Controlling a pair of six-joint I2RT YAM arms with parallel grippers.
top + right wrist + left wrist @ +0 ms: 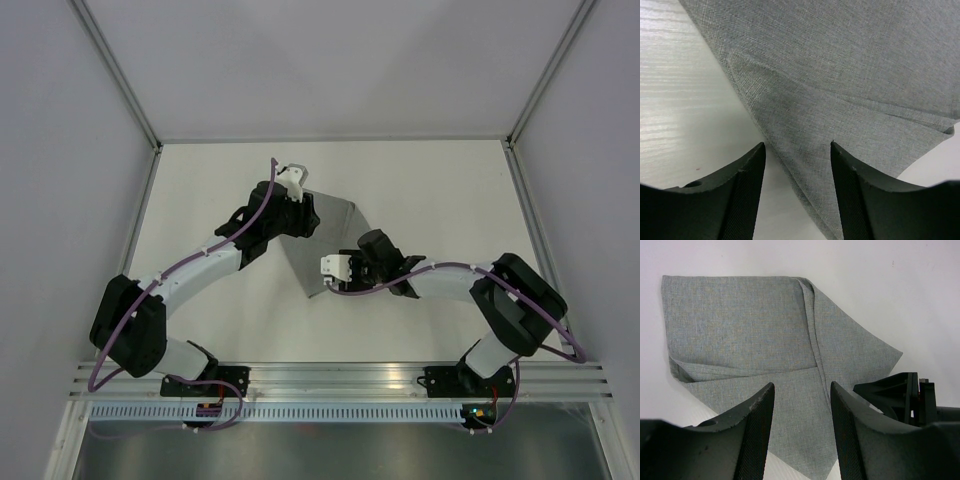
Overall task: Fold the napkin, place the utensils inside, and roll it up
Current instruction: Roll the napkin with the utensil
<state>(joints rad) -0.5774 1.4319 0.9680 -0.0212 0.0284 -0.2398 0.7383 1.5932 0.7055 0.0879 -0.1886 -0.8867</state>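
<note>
The grey napkin (338, 225) lies partly folded in the middle of the white table, with overlapping flaps and a seam; it also shows in the left wrist view (740, 320) and the right wrist view (850, 75). My left gripper (303, 222) hovers over the napkin's far-left part, open and empty (801, 385), with cloth below the gap. My right gripper (330, 276) is at the napkin's near edge, open (797, 144), and the cloth's edge runs between its fingers without being clamped. No utensils are in view.
The white table (200, 200) is enclosed by pale walls at the back and both sides. An aluminium rail (340, 375) runs along the near edge by the arm bases. The right arm's black wrist (905, 395) is close to the left gripper.
</note>
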